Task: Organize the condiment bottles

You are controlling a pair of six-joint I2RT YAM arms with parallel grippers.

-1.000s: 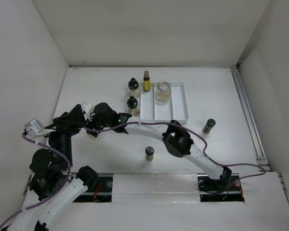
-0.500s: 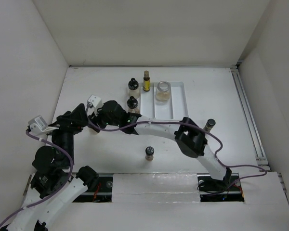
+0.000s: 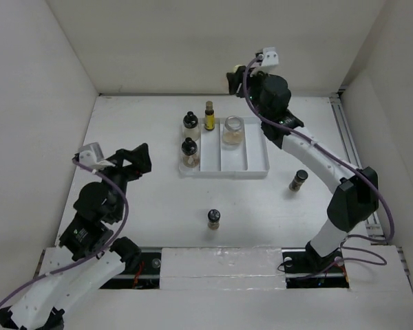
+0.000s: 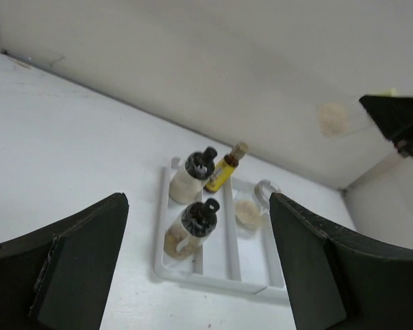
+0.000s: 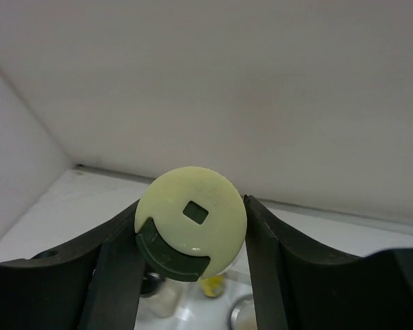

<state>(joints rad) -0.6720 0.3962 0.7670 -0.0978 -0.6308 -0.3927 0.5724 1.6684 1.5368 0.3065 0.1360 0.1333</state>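
Note:
My right gripper is raised near the back wall, above the back of the white tray. It is shut on a bottle with a pale yellow-green lid, seen lid-on in the right wrist view. My left gripper is open and empty, left of the tray. Two black-capped jars stand in the tray's left slot, a slim yellow bottle and a wide clear jar at its back. The left wrist view shows the jars, the yellow bottle and the clear jar.
A dark bottle stands on the table right of the tray. Another dark bottle stands near the front middle. White walls close in the table at the back and both sides. A rail runs along the right edge.
My right arm has swung from beside the left gripper up and back to the right, carrying the bottle. The left gripper now stands alone and open.

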